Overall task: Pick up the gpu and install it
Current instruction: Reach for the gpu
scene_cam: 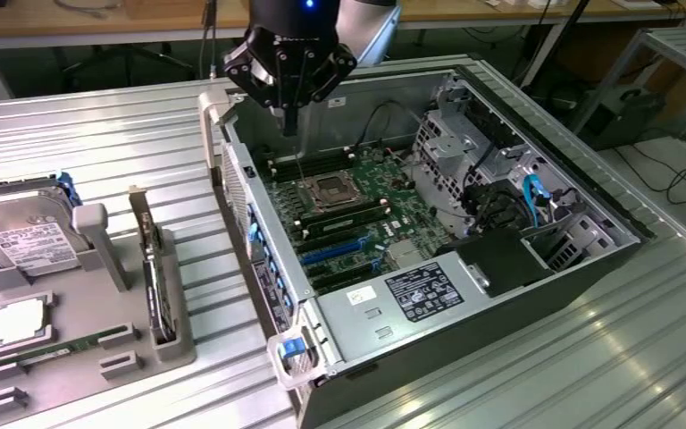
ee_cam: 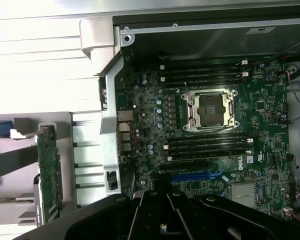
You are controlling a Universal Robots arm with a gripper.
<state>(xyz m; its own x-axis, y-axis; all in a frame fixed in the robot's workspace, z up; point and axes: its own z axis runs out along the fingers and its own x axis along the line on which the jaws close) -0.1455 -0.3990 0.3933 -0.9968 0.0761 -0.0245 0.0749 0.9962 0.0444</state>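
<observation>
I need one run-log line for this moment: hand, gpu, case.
hand: shut, empty, above open computer case | gpu: upright in holder, untouched

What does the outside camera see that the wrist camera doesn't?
Exterior view: the hard drive in the grey holder, the power supply, blue cables, and the shut tool above the case.
Wrist view: small ports by the case wall.
Both: the motherboard with its CPU socket, and the gpu standing in the holder outside the case, not yet picked up.
</observation>
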